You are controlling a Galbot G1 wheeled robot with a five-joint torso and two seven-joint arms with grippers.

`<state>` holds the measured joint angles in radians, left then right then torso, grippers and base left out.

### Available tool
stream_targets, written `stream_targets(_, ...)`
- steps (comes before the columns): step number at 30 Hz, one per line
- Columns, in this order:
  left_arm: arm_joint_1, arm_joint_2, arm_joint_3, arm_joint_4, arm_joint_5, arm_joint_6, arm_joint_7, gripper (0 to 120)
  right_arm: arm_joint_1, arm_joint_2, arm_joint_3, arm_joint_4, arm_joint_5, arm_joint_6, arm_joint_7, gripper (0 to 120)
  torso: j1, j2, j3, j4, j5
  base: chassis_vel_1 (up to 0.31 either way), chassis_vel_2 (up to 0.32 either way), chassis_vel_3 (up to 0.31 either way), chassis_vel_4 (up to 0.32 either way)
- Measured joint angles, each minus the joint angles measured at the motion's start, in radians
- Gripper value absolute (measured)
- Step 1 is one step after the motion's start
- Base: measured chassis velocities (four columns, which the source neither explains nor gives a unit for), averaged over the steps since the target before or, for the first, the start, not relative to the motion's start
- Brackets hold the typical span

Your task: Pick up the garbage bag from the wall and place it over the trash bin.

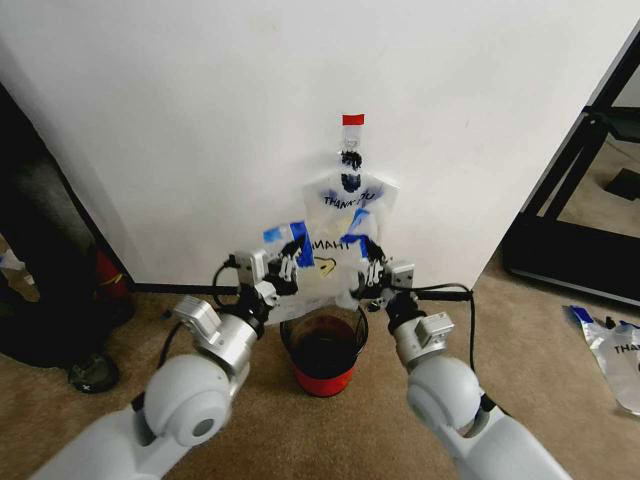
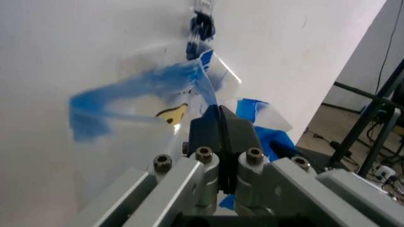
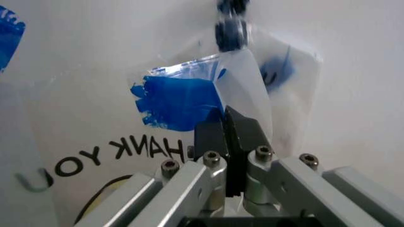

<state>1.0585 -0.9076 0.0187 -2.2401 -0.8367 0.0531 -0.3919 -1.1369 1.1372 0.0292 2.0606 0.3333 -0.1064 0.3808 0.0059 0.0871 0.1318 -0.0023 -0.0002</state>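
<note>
Below, I saw beige carpet meeting white wall; both claws, left claw and right claw, pinched the garbage bag, which hid the trash bin's far rim.

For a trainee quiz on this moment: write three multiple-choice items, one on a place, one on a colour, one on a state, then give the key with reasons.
1. Where does the trash bin stand?
A. on the carpet by the wall, below the garbage bag
B. on a shelf
C. behind the robot

2. What colour is the tape on the wall above the hanging bags?
A. green
B. red
C. white

3. In what state is the left gripper?
A. open, clear of the bag
B. shut on the garbage bag
C. shut on the bin's rim

Key: 1 A, the head view shows it between the arms under the bag. 2 B, the strip is red. 3 B, the left wrist view shows plastic pinched between closed fingers; the right gripper does likewise.
</note>
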Motion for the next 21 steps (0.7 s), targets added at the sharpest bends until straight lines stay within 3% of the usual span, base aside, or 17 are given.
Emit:
stream_targets(7, 0.094, -0.046, -0.001, 0.036, 0.013, -0.005, -0.016, 0, -0.051, 0.003, 0.005, -0.015, 0.002, -0.019, 0.024, 0, 0.000, 0.000, 0.000, 0.0000, 0.0001, 0.000, 0.000, 0.000, 0.000)
stream_targets(15, 0.191, -0.054, -0.002, 0.038, 0.059, -0.020, -0.017, 0, -0.085, 0.010, -0.008, -0.014, 0.011, -0.029, 0.032, 0, 0.000, 0.000, 0.000, 0.0001, 0.0001, 0.000, 0.000, 0.000, 0.000)
stream_targets(21, 0.213, -0.080, 0.025, 0.120, 0.117, -0.048, -0.010, 0, -0.098, 0.047, -0.029, -0.076, 0.001, -0.025, 0.043, 0, 0.000, 0.000, 0.000, 0.0002, 0.0001, 0.000, 0.000, 0.000, 0.000)
